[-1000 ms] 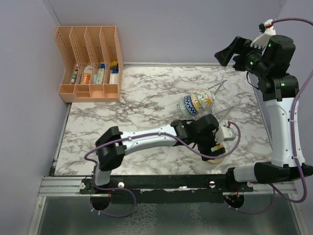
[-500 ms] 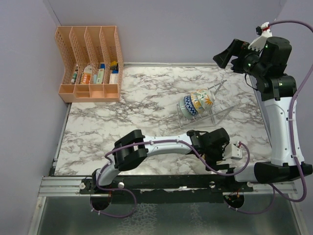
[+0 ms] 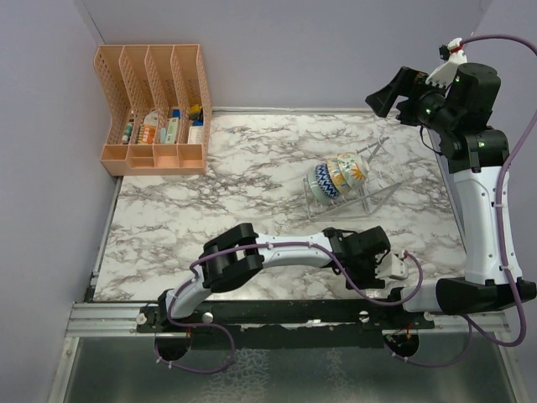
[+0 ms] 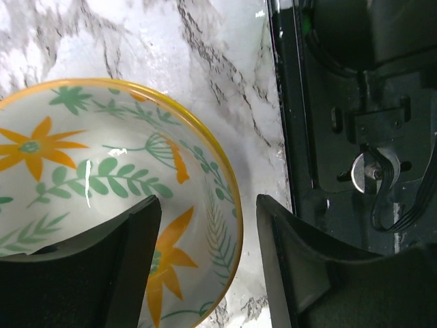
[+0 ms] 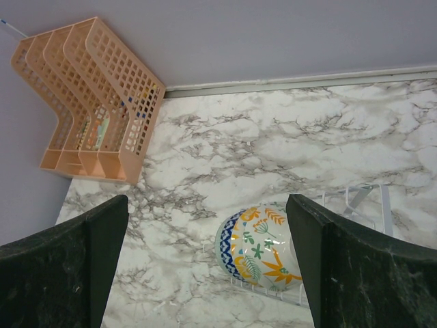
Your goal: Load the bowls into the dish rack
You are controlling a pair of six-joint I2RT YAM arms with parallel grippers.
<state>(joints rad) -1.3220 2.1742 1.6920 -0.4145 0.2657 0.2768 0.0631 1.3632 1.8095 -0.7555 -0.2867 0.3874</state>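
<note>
A yellow-rimmed bowl (image 4: 102, 171), white inside with orange flowers and green leaves, sits on the marble at the near right edge. My left gripper (image 4: 208, 205) is open and straddles its rim, one finger inside the bowl and one outside. In the top view the left gripper (image 3: 393, 267) covers that bowl. The wire dish rack (image 3: 373, 195) stands right of centre with bowls on edge in it, a blue-patterned floral one (image 3: 324, 180) in front. The rack bowls (image 5: 263, 249) also show in the right wrist view. My right gripper (image 3: 388, 91) hangs high above the rack, open and empty (image 5: 207, 205).
An orange slotted organizer (image 3: 155, 113) with small items stands at the back left. The black mounting rail (image 4: 328, 137) runs right beside the yellow bowl at the table's near edge. The right arm's base (image 3: 470, 294) is close to the left gripper.
My left arm has swung toward the near right corner and come down over the yellow bowl, which it now hides from above. The right arm has barely moved.
</note>
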